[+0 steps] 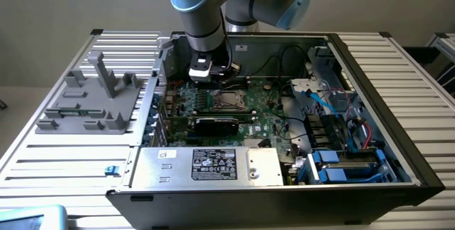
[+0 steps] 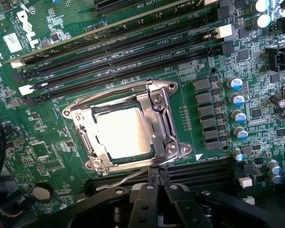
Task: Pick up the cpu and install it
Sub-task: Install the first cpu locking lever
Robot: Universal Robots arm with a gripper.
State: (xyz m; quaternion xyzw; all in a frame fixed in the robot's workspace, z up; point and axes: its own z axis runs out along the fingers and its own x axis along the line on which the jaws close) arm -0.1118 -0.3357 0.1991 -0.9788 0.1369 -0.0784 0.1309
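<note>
The cpu (image 2: 123,130), a flat square chip with a bright silver top, lies inside the metal socket frame (image 2: 164,121) on the green motherboard (image 2: 47,156). In the exterior view the cpu (image 1: 229,100) sits near the middle of the open computer case. My gripper (image 2: 156,186) hovers just beside the socket frame, with its black fingers (image 2: 141,192) pressed together and nothing between them. From outside, the gripper (image 1: 210,76) hangs above the board, slightly toward the exterior view's left of the socket.
Black memory slots (image 2: 133,47) run beside the socket, and capacitors (image 2: 236,99) stand on its other side. A silver labelled box (image 1: 210,165) fills the case front. Cables and blue drive bays (image 1: 341,161) crowd the exterior view's right. A grey fixture (image 1: 96,99) stands outside the case.
</note>
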